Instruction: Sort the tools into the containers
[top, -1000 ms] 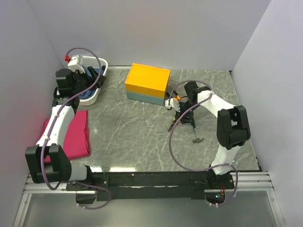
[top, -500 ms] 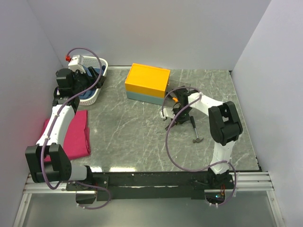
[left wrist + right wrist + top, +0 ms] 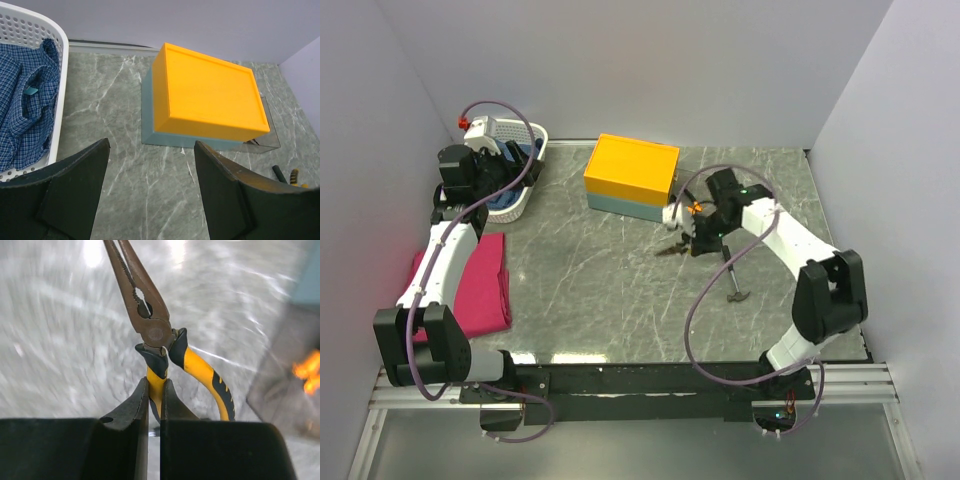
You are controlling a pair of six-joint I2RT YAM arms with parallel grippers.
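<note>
The pliers have brown long-nose jaws and yellow-and-black handles. My right gripper is shut on one handle, while the other handle sticks out free to the right. From above, the pliers hang just off the marble, in front of the yellow-topped, blue-grey box, with the right gripper to the right of them. A small black-handled hammer lies on the table nearby. Over by the white perforated basket, my left gripper stands open, holding nothing.
A blue checked cloth fills the basket. A folded pink cloth lies at the left. An orange-handled tool rests beside the box's right end. White walls close in the table on three sides.
My right gripper has shut on one pliers handle and raised the pliers off the marble, swinging slightly left toward the box. The left arm has stayed still.
</note>
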